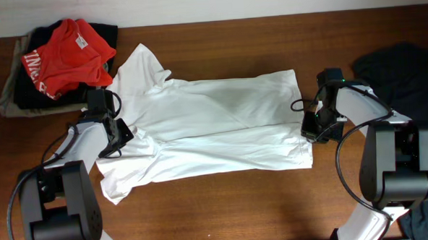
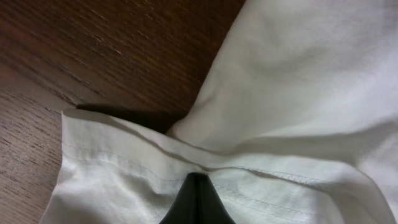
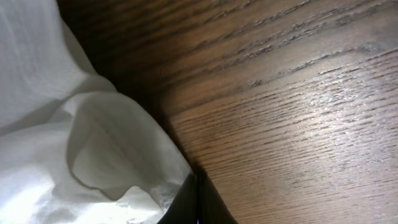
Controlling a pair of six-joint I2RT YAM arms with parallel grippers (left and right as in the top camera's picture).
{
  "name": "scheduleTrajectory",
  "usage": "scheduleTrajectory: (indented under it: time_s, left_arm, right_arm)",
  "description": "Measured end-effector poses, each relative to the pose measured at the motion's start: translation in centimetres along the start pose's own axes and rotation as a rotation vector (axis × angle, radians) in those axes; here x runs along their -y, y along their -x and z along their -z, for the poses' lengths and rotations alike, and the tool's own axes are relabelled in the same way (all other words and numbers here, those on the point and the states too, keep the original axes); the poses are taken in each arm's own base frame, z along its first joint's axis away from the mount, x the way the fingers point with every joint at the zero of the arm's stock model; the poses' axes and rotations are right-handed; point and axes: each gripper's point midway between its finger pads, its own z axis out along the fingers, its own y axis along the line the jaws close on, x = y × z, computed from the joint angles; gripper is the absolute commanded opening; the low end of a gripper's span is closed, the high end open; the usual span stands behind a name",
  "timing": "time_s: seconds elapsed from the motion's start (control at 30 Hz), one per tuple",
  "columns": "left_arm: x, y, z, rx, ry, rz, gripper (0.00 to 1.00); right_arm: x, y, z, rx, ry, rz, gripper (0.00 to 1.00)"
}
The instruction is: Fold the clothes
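Observation:
A white T-shirt (image 1: 214,123) lies spread across the middle of the wooden table, partly folded lengthwise. My left gripper (image 1: 120,135) is at the shirt's left end by the sleeve, shut on the white cloth; in the left wrist view its fingers (image 2: 198,186) are closed together over a hemmed fold of the shirt (image 2: 280,93). My right gripper (image 1: 312,130) is at the shirt's right hem, fingers (image 3: 198,186) closed together at the cloth edge (image 3: 74,143), pinching the shirt's corner.
A pile of folded clothes with a red shirt (image 1: 66,54) on top sits at the back left. A dark garment (image 1: 403,68) lies at the right edge. Bare wood table (image 1: 239,206) shows in front.

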Motion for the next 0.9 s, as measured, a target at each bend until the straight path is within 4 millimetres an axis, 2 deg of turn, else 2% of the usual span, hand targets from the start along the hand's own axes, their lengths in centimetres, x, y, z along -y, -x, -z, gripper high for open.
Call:
scheduleTrajectory:
  time_s: [0.2,0.37,0.67,0.77,0.9]
  left_arm:
    - [0.0,0.0,0.0,0.0,0.001,0.0,0.01]
    - [0.0,0.0,0.0,-0.001,0.001,0.0,0.01]
    - [0.0,0.0,0.0,-0.001,0.001,0.0,0.02]
    - [0.0,0.0,0.0,0.0,0.001,0.0,0.01]
    - [0.0,0.0,0.0,0.0,0.0,0.0,0.02]
  right_arm:
    - [-0.5,0.0,0.0,0.001,0.032,0.002,0.04]
    - [-0.2,-0.5,0.5,-0.026,0.009,-0.029,0.04]
    - [-0.8,1.7,6.2,0.076,0.002,-0.019,0.04]
    - [-2.0,1.3,6.2,0.073,0.006,0.044,0.04]
    - [-4.4,0.2,5.0,0.046,0.004,0.133,0.04]
